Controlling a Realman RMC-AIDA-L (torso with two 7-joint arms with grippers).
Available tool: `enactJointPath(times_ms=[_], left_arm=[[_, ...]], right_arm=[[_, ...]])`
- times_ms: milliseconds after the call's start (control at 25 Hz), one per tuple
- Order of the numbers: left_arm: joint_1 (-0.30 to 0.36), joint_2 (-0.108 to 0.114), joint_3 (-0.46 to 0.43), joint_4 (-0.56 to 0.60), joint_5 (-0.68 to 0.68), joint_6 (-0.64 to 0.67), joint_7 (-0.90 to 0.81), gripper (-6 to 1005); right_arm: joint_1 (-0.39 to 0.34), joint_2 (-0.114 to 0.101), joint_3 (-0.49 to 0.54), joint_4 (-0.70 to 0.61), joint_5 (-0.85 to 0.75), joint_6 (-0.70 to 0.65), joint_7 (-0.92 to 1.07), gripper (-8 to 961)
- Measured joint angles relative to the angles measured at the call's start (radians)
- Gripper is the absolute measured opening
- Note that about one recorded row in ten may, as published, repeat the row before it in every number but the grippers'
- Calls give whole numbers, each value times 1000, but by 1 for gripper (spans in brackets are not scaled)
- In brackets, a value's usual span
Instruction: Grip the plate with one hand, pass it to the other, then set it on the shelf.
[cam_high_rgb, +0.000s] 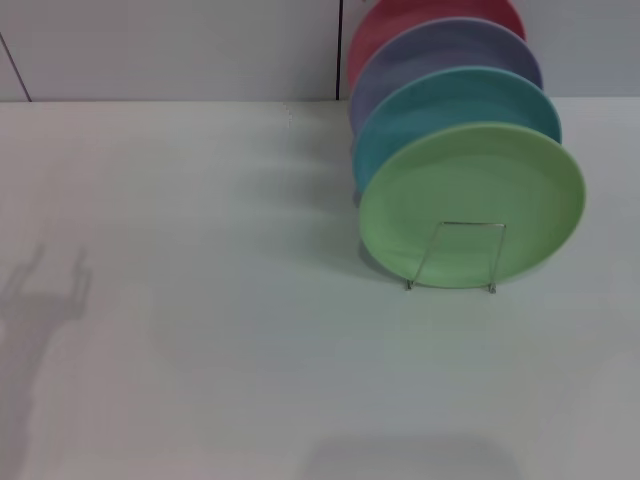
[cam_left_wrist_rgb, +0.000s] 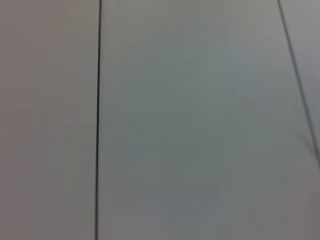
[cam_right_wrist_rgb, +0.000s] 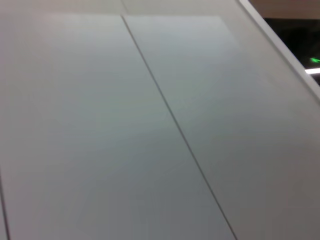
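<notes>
The light-green plate (cam_high_rgb: 472, 205) stands on edge at the front of the silver wire shelf (cam_high_rgb: 455, 262), right of the table's middle in the head view. A wire loop crosses its lower face. Neither gripper shows in any view. A faint shadow of an arm lies on the table at the far left. Both wrist views show white panels with dark seams.
Behind the light-green plate stand a turquoise plate (cam_high_rgb: 440, 105), a lavender plate (cam_high_rgb: 430, 55) and a red plate (cam_high_rgb: 400, 20), all upright in the same shelf. The white table (cam_high_rgb: 200, 300) runs back to a white wall with dark seams.
</notes>
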Motion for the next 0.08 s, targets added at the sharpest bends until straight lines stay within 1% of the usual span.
enactJointPath(times_ms=[80], left_arm=[[-14, 0, -19, 0, 0, -52, 12, 486]], right_arm=[[17, 0, -4, -7, 1, 35, -4, 457]])
